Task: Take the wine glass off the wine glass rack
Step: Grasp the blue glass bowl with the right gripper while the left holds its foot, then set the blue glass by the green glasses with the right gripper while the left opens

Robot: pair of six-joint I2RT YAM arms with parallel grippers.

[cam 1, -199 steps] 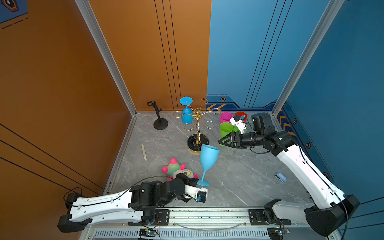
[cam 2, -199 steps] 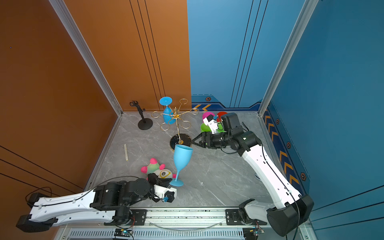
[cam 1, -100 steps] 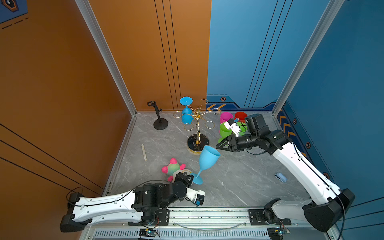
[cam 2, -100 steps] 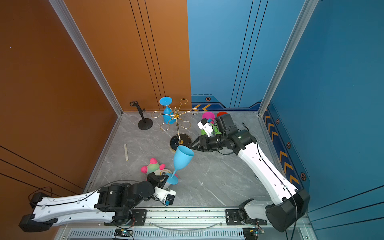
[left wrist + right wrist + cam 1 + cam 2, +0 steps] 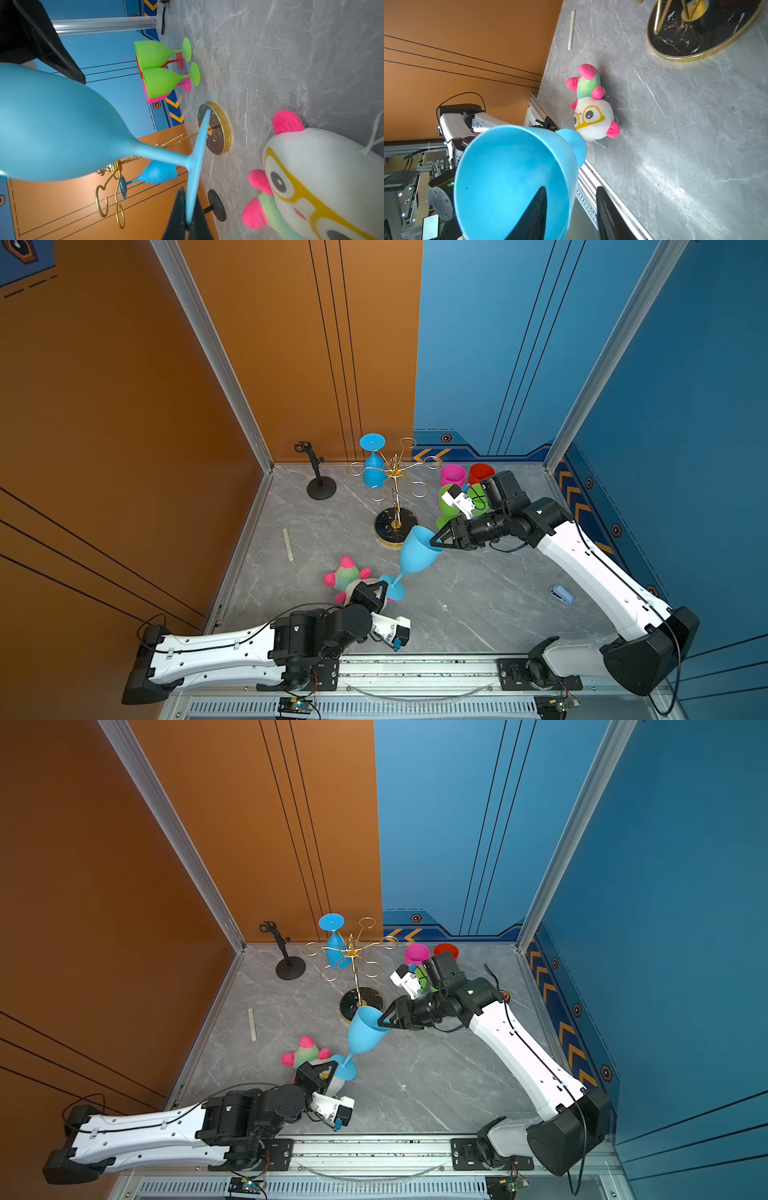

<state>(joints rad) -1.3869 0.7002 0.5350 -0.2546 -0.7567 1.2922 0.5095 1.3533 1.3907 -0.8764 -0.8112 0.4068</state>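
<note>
A blue wine glass [image 5: 417, 556] [image 5: 365, 1031] is tilted above the table in front of the wine glass rack [image 5: 395, 493] [image 5: 353, 969], bowl up. My left gripper [image 5: 380, 587] [image 5: 188, 220] is shut on the rim of its foot [image 5: 199, 162]. My right gripper [image 5: 436, 541] [image 5: 571, 191] is open and straddles the rim of the bowl [image 5: 508, 176]: one finger is inside, the other outside with a gap to the wall. A second blue wine glass [image 5: 372, 472] [image 5: 334, 952] hangs upside down from a loop of the gold rack.
A plush toy [image 5: 347, 576] lies just beside the left gripper. Green [image 5: 446, 506], pink [image 5: 453, 475] and red [image 5: 480, 472] glasses stand behind the right arm. A black clamp stand [image 5: 320, 485], a pale stick [image 5: 287, 544] and a small blue object [image 5: 561, 595] are on the table.
The left gripper has moved the glass's foot forward, and the glass now tilts more. The right gripper has come down onto the bowl's rim and its jaws have narrowed.
</note>
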